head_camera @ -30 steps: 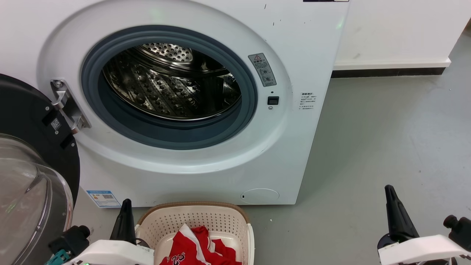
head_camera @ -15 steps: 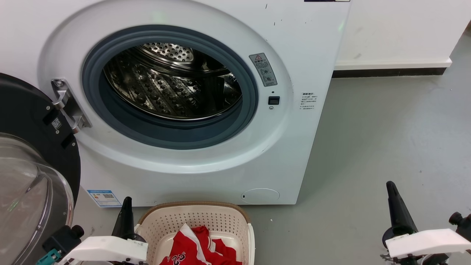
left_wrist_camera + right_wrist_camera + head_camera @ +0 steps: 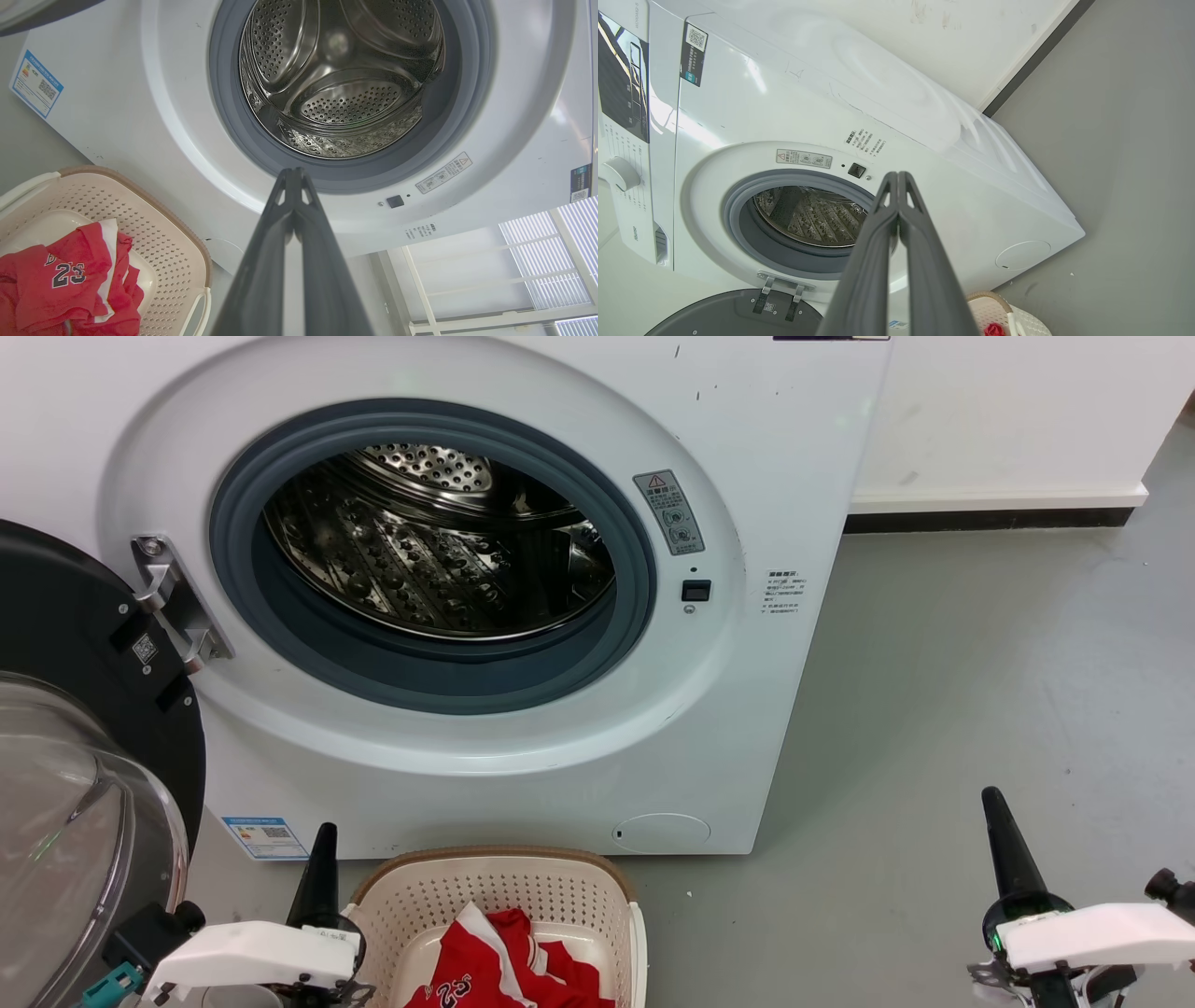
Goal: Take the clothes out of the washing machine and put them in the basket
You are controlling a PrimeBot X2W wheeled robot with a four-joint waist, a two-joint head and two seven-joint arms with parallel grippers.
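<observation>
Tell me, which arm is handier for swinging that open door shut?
Probably the left: the left gripper sits beside the door, while the right gripper is far off over the floor.

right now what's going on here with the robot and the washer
A two-armed robot is unloading a washing machine. Its door hangs open at the left, and the steel drum shows no laundry in the part that can be seen. The red clothes lie in the basket on the floor in front of the machine. The left gripper, beside the basket, and the right gripper, off over the floor, are both shut and hold nothing, so the job looks about done.
</observation>
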